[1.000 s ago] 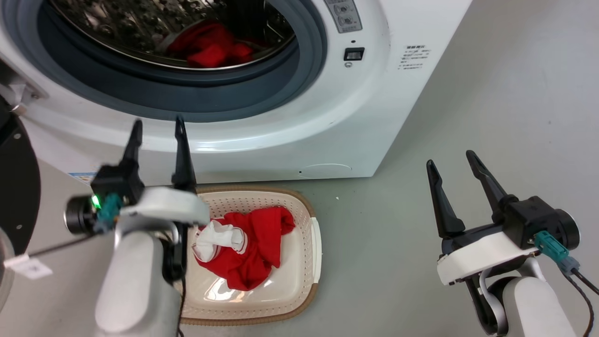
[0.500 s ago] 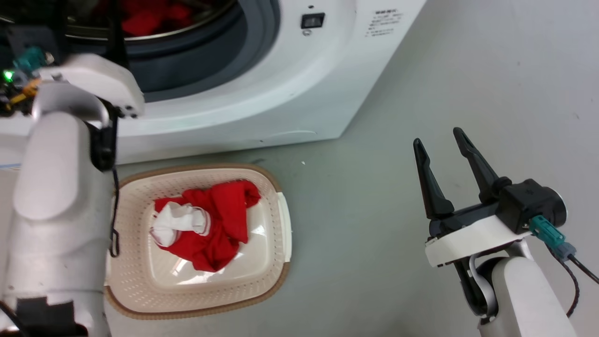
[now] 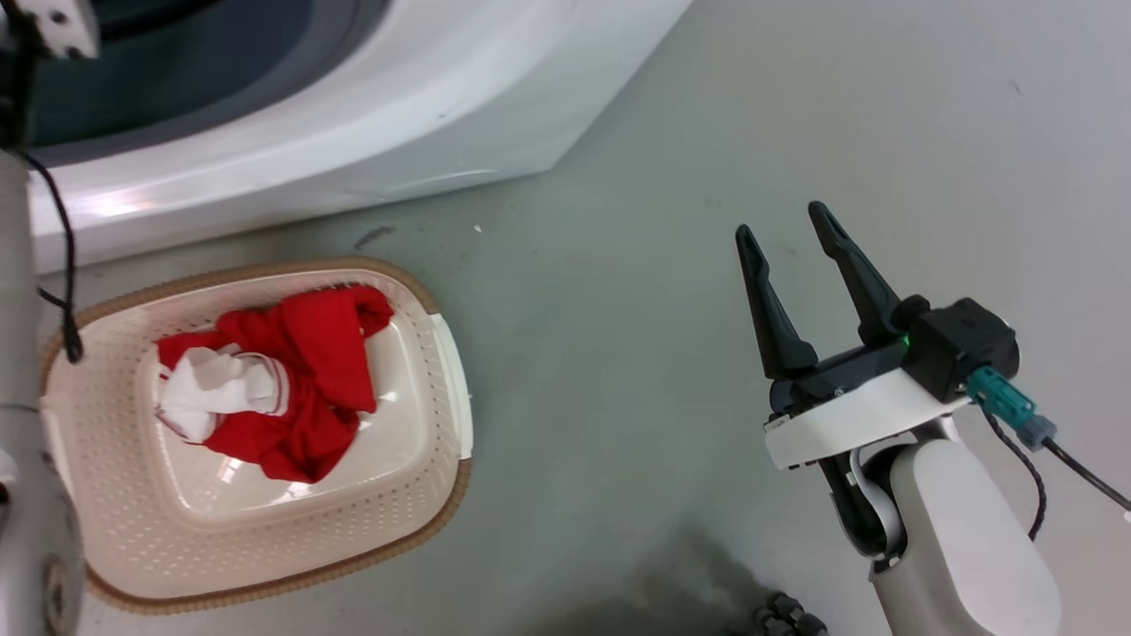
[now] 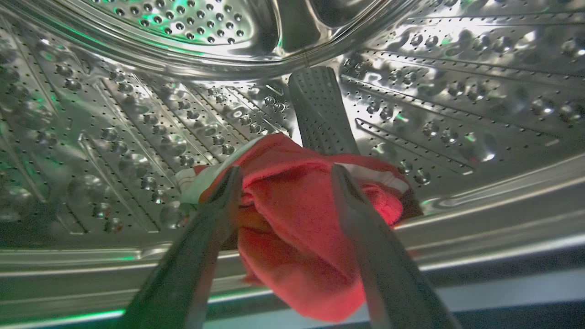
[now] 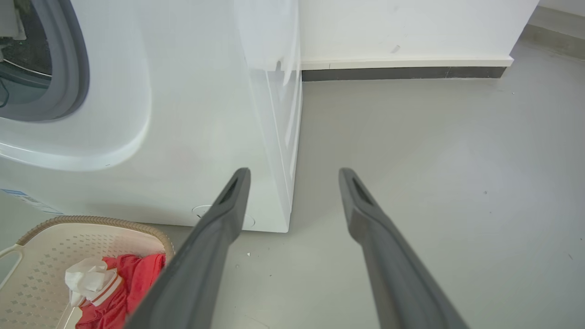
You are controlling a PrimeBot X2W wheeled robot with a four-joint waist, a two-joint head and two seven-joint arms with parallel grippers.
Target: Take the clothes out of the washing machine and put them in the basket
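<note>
In the left wrist view my left gripper (image 4: 284, 170) is inside the washing machine's perforated steel drum (image 4: 137, 123). It is open, with one finger on each side of a red garment with white trim (image 4: 292, 219) that lies on the drum floor. In the head view, more red and white clothes (image 3: 292, 380) lie bunched in the cream basket (image 3: 424, 291) on the floor before the washing machine (image 3: 353, 115). My right gripper (image 3: 781, 221) hovers open and holds nothing over bare floor, well right of the basket.
The grey floor (image 3: 618, 353) stretches right of the basket and the washer. My pale left forearm (image 3: 18, 353) with a black cable (image 3: 53, 221) runs along the head view's left edge. A wall with a dark baseboard (image 5: 402, 72) stands behind the washer.
The head camera has swung, shifting the whole picture up and left. My left gripper moved down and in from in front of the porthole, out of the head view. The right gripper stays open.
</note>
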